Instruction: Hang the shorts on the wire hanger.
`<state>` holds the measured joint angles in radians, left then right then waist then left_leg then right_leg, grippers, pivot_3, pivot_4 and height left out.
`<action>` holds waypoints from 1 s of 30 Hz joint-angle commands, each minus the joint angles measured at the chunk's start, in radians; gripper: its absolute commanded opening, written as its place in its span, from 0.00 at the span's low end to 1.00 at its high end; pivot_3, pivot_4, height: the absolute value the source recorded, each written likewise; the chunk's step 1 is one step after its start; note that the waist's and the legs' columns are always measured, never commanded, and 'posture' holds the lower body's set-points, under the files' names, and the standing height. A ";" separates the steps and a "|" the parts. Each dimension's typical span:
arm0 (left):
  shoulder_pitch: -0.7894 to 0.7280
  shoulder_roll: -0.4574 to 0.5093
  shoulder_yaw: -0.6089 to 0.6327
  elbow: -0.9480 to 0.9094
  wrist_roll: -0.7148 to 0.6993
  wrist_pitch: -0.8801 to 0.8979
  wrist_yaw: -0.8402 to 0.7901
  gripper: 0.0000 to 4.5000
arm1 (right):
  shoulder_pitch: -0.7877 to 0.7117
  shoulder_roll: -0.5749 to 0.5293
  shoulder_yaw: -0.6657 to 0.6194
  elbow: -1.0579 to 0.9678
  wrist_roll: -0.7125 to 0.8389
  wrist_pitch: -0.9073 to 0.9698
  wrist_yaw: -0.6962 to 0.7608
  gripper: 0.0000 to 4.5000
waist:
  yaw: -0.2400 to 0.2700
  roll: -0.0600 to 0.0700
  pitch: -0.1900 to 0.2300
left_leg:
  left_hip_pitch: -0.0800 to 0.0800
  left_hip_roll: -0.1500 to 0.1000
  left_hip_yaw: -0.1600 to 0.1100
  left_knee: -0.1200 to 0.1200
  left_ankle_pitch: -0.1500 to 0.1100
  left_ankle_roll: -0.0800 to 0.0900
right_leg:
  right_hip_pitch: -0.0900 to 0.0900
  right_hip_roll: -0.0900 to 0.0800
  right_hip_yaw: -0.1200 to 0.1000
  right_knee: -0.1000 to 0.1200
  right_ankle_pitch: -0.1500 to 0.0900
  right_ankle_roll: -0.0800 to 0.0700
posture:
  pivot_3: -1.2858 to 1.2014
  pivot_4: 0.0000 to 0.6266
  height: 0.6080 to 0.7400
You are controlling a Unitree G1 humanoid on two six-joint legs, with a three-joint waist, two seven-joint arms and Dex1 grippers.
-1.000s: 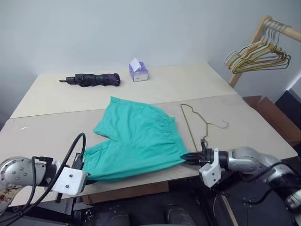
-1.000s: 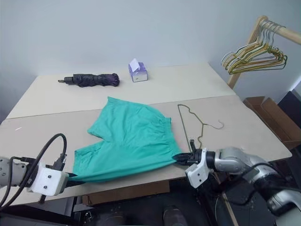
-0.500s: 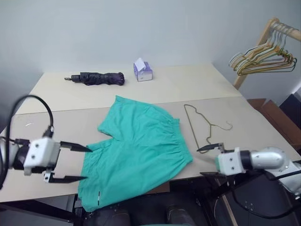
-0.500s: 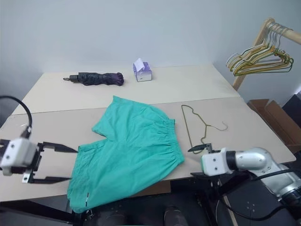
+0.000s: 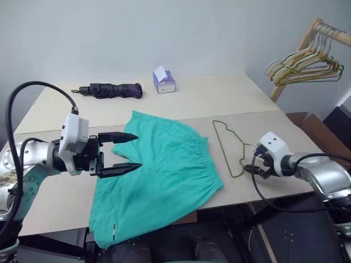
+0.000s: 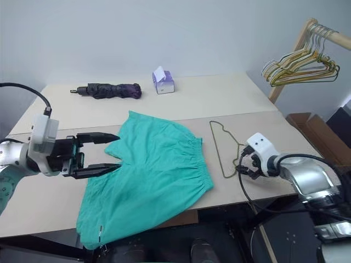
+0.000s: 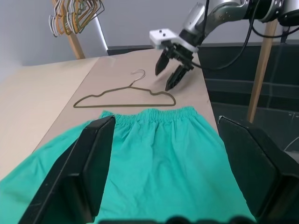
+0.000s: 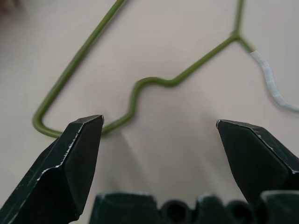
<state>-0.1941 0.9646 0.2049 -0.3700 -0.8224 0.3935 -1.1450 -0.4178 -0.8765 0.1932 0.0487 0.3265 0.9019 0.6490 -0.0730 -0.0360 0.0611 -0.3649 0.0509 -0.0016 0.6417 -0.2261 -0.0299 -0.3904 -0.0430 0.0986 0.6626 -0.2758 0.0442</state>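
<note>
The teal shorts (image 5: 164, 170) lie flat on the table, waistband toward the right, with one leg drooping over the front edge. Just right of them lies the thin olive wire hanger (image 5: 222, 147) flat on the tabletop. My left gripper (image 5: 126, 153) hovers open above the shorts' left leg, pointing right, with nothing between its fingers. My right gripper (image 5: 258, 167) is open and angled down at the hanger's near end, empty. The right wrist view shows the hanger (image 8: 154, 81) bent wire just beyond the spread fingertips (image 8: 86, 135). The left wrist view shows the shorts (image 7: 159, 154), the hanger (image 7: 126, 95) and the right gripper (image 7: 170, 74).
A dark folded umbrella (image 5: 112, 90) and a small purple tissue box (image 5: 164, 82) sit at the back of the table (image 5: 60, 192). A wooden rack with several bunched hangers (image 5: 304, 63) stands at the far right, with a cardboard box (image 5: 315, 131) below it.
Both grippers let go of the shorts' near edge and opened. The left one rose over the shorts; the right one swung right to the hanger. The shorts' leg dropped over the table edge.
</note>
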 commanded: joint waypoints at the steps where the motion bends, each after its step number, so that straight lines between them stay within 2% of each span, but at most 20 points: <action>1: -0.037 -0.023 -0.010 0.001 0.014 0.011 0.010 0.85 | -0.055 0.027 -0.016 0.027 -0.012 0.061 0.008 1.00 | 0.001 0.000 0.000 | -0.001 0.000 0.000 0.000 0.000 0.000 | 0.000 0.000 0.000 0.000 0.000 0.000 | 0.50 0.04 1.00; 6: -0.048 -0.045 -0.019 -0.001 0.034 0.018 0.000 0.85 | -0.098 0.083 0.021 0.100 -0.069 0.085 -0.005 1.00 | 0.000 0.000 0.000 | -0.002 0.000 -0.001 0.002 0.000 0.000 | -0.001 0.000 -0.001 -0.001 0.001 0.002 | 0.50 0.04 1.00; 9: -0.053 -0.052 -0.019 -0.003 0.044 0.023 -0.006 0.86 | -0.142 0.119 0.046 0.190 -0.120 0.105 -0.033 0.87 | -0.006 -0.001 -0.001 | -0.002 0.000 -0.001 0.002 0.000 0.000 | -0.001 0.000 -0.001 -0.001 0.001 0.002 | 0.50 0.04 1.00; 21: -0.104 -0.108 -0.064 0.030 0.112 -0.006 -0.018 0.86 | -0.174 0.104 0.062 0.233 -0.246 0.067 -0.037 0.01 | 0.004 -0.004 -0.003 | -0.004 -0.001 -0.002 0.003 0.000 0.000 | 0.002 0.000 -0.001 -0.006 0.003 0.004 | 0.50 0.04 1.00; 26: -0.191 -0.168 -0.115 0.104 0.165 -0.034 -0.023 0.86 | -0.177 0.032 0.073 0.193 -0.350 -0.073 -0.052 0.01 | 0.002 -0.003 -0.002 | -0.005 -0.002 -0.002 0.003 0.000 0.000 | 0.001 0.000 0.000 -0.007 0.003 0.004 | 0.49 0.03 1.00; 30: -0.288 -0.230 -0.157 0.210 0.233 -0.056 0.012 0.86 | -0.182 -0.037 0.045 0.164 -0.437 -0.312 -0.105 0.01 | -0.013 -0.003 -0.002 | -0.006 -0.002 -0.002 0.003 0.000 0.000 | -0.001 0.000 0.000 -0.007 0.003 0.005 | 0.48 0.01 1.00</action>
<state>-0.4449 0.7441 0.0512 -0.1846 -0.6168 0.3638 -1.1547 -0.5765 -0.8829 0.2854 0.2614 -0.0666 0.7159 0.5761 -0.0861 -0.0387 0.0588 -0.3712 0.0489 -0.0040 0.6445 -0.2260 -0.0300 -0.3911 -0.0434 0.0984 0.6557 -0.2727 0.0490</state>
